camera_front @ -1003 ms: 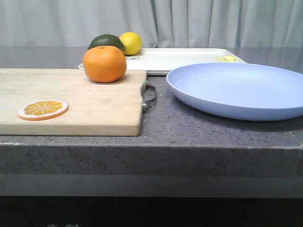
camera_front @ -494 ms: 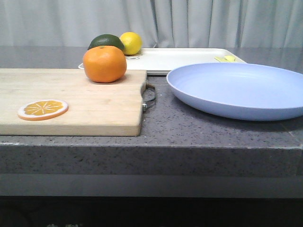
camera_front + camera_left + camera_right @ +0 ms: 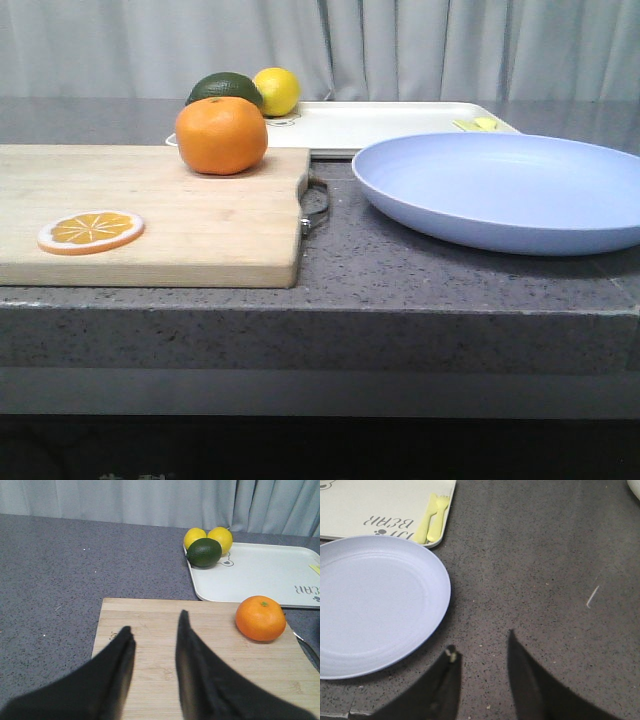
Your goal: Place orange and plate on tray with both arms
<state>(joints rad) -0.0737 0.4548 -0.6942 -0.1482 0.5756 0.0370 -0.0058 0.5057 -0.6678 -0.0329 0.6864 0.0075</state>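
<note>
The orange (image 3: 221, 135) sits on the far right corner of the wooden cutting board (image 3: 150, 215); it also shows in the left wrist view (image 3: 260, 618). The lavender-blue plate (image 3: 510, 190) lies on the counter at the right, in front of the white tray (image 3: 390, 125). The tray (image 3: 260, 572) stands behind the board. My left gripper (image 3: 155, 621) is open and empty above the board, the orange off to one side. My right gripper (image 3: 481, 641) is open and empty over bare counter, just beside the plate's (image 3: 375, 602) rim. Neither gripper shows in the front view.
A flat orange slice (image 3: 91, 231) lies on the board's near left. An avocado (image 3: 203, 552) and two lemons (image 3: 220, 538) sit at the tray's left corner. Yellow cutlery (image 3: 434, 517) lies at the tray's right end. A metal handle (image 3: 315, 208) sticks out of the board toward the plate.
</note>
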